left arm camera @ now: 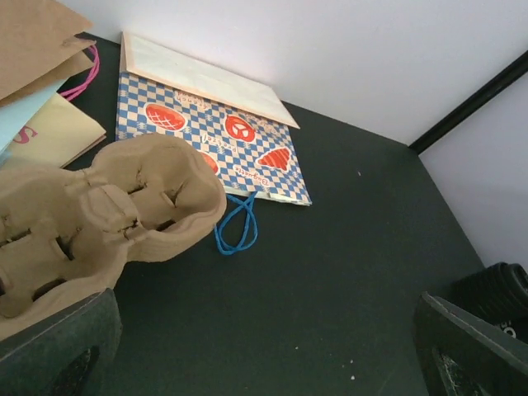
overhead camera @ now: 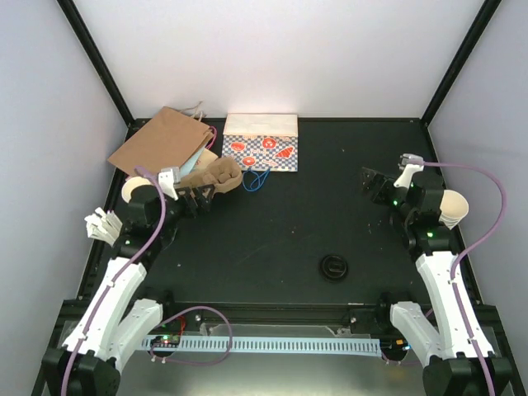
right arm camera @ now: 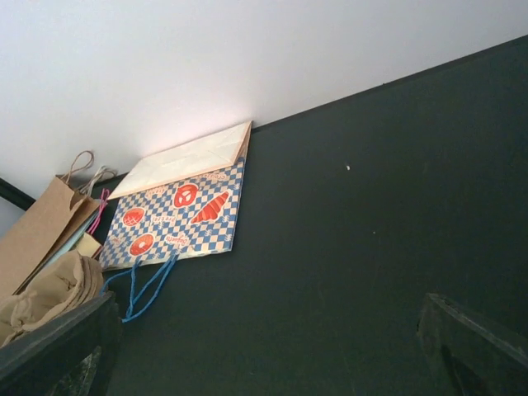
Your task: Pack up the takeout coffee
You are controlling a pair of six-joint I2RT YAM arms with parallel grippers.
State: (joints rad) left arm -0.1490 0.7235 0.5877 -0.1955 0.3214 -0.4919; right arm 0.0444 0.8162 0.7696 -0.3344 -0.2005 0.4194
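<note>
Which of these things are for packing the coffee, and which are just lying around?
For the job:
black cup lid
cream paper cup
pulp cup carrier

Just lying about, likely:
blue-and-white checked paper bag
brown paper bag

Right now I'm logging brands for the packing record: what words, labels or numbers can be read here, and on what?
"S": one pink letter, seemingly, on the pale flat bag at the left wrist view's edge; the rest is cut off.
Small print on the checked bag, among its red pictures: too blurred to read.
On the black lid: any marking is too small to tell.
</note>
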